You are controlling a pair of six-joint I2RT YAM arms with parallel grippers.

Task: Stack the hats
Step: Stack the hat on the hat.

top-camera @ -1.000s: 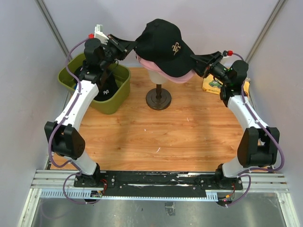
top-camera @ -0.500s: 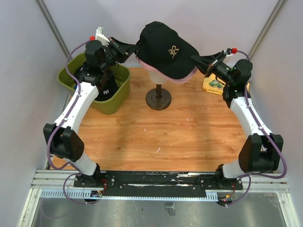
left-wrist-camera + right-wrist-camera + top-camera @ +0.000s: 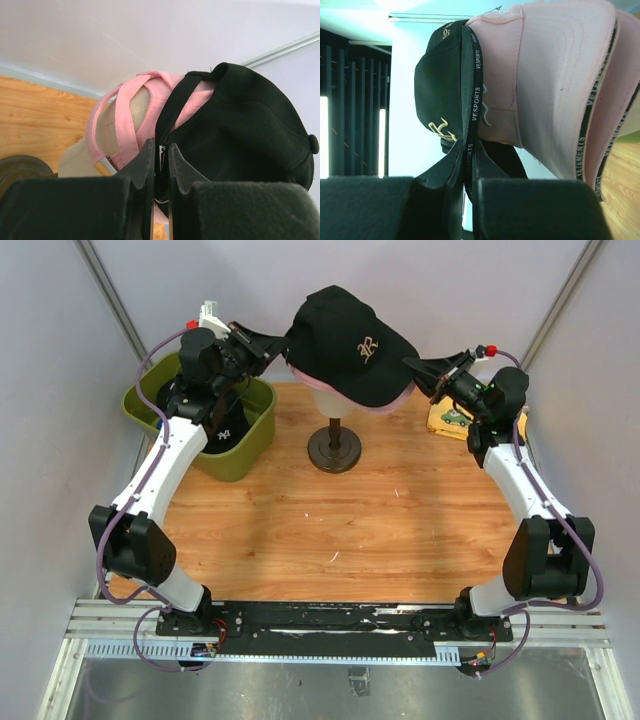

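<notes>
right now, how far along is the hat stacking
Done: pink cap sits on the mannequin head. In hand: black cap laid over it, left gripper pinching its back strap, right gripper its brim. To do: a second black cap lies in the green bin.

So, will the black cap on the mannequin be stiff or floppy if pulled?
Probably both. The crown of the black cap looks like soft cloth draped over the pink cap, so it likely creases where the left claw pinches. Its brim, pinched by the right claw, shows a clean curved edge, so probably stiffer.
</notes>
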